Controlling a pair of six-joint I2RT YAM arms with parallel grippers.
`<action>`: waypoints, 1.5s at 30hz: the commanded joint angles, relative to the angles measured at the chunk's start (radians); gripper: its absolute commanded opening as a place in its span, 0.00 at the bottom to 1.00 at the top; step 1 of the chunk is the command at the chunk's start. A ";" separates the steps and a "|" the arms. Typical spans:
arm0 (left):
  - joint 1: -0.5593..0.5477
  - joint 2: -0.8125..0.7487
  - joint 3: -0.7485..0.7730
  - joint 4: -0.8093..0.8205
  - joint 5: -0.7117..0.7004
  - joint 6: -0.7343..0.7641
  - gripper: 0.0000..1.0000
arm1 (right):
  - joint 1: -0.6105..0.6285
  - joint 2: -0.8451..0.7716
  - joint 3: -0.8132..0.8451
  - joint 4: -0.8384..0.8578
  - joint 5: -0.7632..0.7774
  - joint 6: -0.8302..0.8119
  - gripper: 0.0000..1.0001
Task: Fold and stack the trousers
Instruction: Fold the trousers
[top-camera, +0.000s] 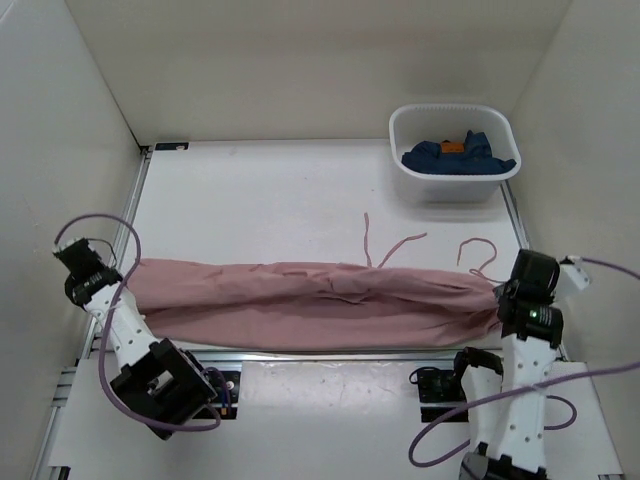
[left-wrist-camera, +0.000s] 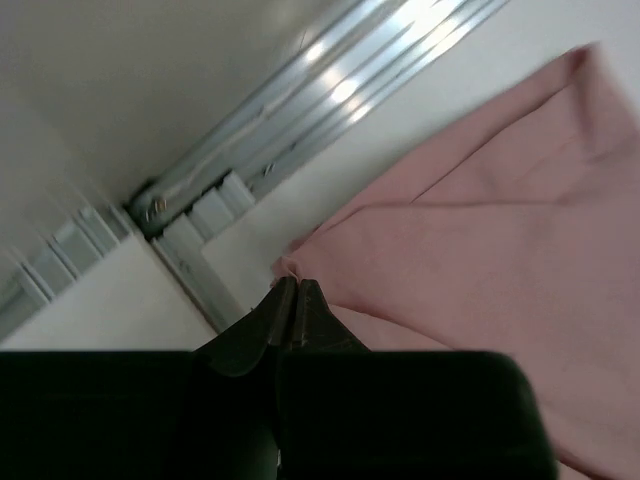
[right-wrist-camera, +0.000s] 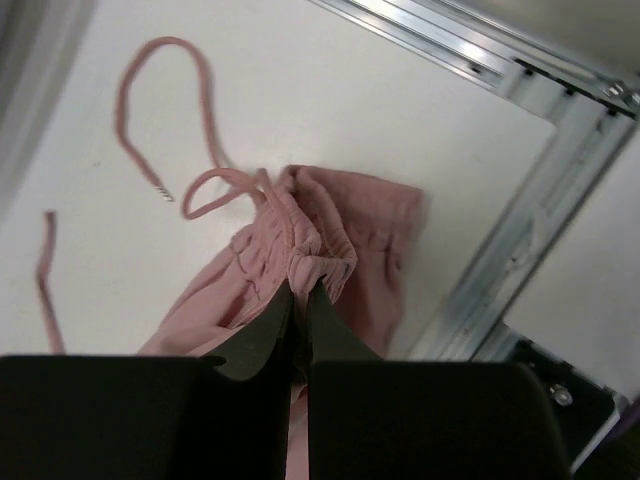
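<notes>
Trousers (top-camera: 320, 305) lie stretched along the near edge. Left gripper (left-wrist-camera: 293, 287) and right gripper (right-wrist-camera: 300, 288) each clamp one end. Bin (top-camera: 450, 190) occupies the far-right corner.

Top cam: fixed, high and behind the arm bases, tilted down and forward. Wide and far: whole bench (top-camera: 280, 200) in frame, bases at the bottom edge, back wall up top. Left wrist cam: on the wrist, sighting down its own left claw (left-wrist-camera: 296, 300), very close, frame rolled; sees one end of the trousers (left-wrist-camera: 500, 250) plus the bench rail (left-wrist-camera: 330, 90). Right wrist cam: same mount over the right claw (right-wrist-camera: 298, 305), close, on the waistband end. Overlap: top view contains both wrist patches; the wrist views sit at opposite ends of the same trousers.
</notes>
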 joint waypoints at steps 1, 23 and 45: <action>0.079 0.000 -0.095 0.071 0.014 0.000 0.14 | -0.004 -0.095 -0.101 -0.078 0.162 0.092 0.00; 0.240 0.080 -0.005 0.006 -0.018 0.000 0.14 | -0.004 -0.103 -0.057 -0.315 0.326 0.401 0.00; 0.049 0.043 0.112 -0.343 0.223 0.000 0.66 | 0.063 0.066 0.016 -0.018 -0.066 0.018 0.29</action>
